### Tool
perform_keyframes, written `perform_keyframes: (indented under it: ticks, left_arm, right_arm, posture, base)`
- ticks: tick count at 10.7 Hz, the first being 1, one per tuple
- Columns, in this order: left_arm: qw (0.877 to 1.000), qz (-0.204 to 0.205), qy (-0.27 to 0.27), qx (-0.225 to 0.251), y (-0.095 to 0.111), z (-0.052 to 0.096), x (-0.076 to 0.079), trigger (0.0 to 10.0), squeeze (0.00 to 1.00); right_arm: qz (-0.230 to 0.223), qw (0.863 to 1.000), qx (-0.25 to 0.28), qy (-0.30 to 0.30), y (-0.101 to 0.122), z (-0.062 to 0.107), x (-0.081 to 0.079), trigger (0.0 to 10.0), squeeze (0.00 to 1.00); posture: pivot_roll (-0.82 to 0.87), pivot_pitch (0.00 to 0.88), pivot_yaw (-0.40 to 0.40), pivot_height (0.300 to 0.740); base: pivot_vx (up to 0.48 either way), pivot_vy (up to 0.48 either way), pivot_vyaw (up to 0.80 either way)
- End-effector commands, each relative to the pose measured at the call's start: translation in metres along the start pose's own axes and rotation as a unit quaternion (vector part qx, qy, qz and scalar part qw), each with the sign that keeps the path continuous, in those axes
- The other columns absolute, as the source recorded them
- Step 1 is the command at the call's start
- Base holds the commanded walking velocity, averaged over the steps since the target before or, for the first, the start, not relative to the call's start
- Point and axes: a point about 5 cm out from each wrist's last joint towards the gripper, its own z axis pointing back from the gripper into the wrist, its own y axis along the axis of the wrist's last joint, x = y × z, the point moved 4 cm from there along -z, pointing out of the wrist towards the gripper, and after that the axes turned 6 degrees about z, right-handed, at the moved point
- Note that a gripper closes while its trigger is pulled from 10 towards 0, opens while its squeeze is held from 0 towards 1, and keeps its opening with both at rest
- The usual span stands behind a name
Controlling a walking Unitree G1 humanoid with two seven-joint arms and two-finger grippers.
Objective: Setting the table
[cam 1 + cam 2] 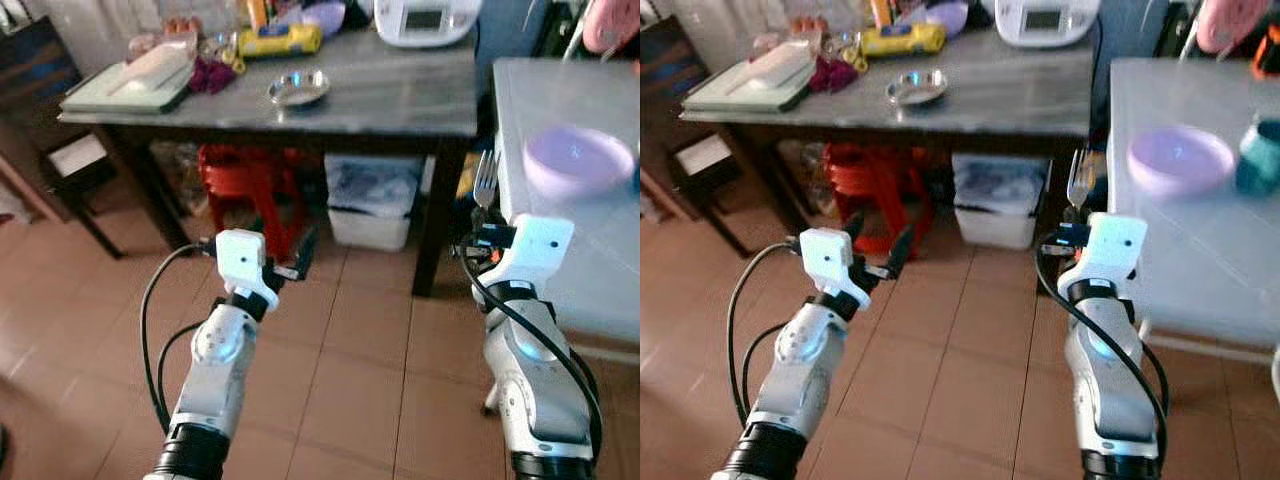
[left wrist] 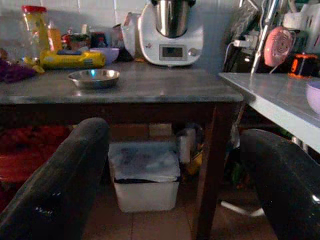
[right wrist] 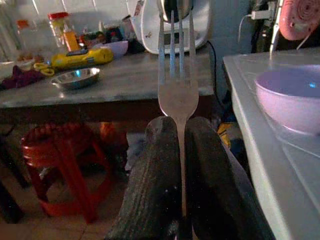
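**Steel fork in hand, not yet placed**

Right gripper (image 3: 181, 150) is clamped tight on the fork (image 3: 176, 75) by its handle, tines pointing up. It's held in the air over the tiled floor, just beside the near edge of the white table (image 1: 560, 100), not over it.

Left gripper (image 1: 288, 258) is spread wide with nothing in it, out over the floor facing the dark table (image 1: 400, 100).

On the white table: lilac bowl (image 1: 577, 160), plus a teal cup (image 1: 1260, 152) next to it. No cutlery laid there that I can see.

Steel dish (image 1: 298, 88) sits on the dark table among the clutter, untouched.

Read: early-to-mid. Bowl looks set and the fork is picked up. Left to do: carry the fork over the edge and lay it by the bowl; maybe more items after.
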Motion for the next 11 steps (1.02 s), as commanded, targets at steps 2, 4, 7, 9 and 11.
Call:
perform_keyframes:
  ticks: [2,4,7,9,11]
  left_arm:
    - [1.000,-0.008,0.011,0.001,0.0024,0.0024,-0.0104,10.0,0.00]
    - [1.000,-0.004,0.008,-0.001,0.0017,0.0021,-0.0089,10.0,0.00]
    - [1.000,-0.002,0.006,-0.003,0.0009,0.0019,-0.0082,10.0,0.00]
    - [1.000,0.001,0.007,-0.005,-0.0004,0.0021,-0.0074,10.0,0.00]
    - [1.000,0.004,0.009,-0.012,-0.0036,0.0030,-0.0064,10.0,0.00]
  right_arm:
    - [-0.012,1.000,0.007,0.008,0.0041,-0.0004,-0.0084,10.0,0.00]
    - [-0.016,1.000,0.007,0.007,0.0034,-0.0003,-0.0079,10.0,0.00]
    - [-0.023,1.000,0.005,0.005,0.0022,-0.0003,-0.0084,10.0,0.00]
    - [-0.024,1.000,0.005,0.005,0.0017,-0.0002,-0.0086,10.0,0.00]
    - [-0.022,1.000,0.004,0.007,0.0011,-0.0001,-0.0087,10.0,0.00]
  posture:
    - [-0.18,0.120,0.096,0.740]
    - [-0.18,0.120,0.099,0.740]
    - [-0.18,0.118,0.101,0.740]
    - [-0.17,0.119,0.099,0.740]
    - [-0.17,0.120,0.098,0.740]
  base:
    - [0.452,0.000,0.00]
    - [0.435,0.000,0.00]
    - [0.381,0.287,0.00]
    - [0.300,0.371,0.00]
    - [0.000,0.448,0.00]
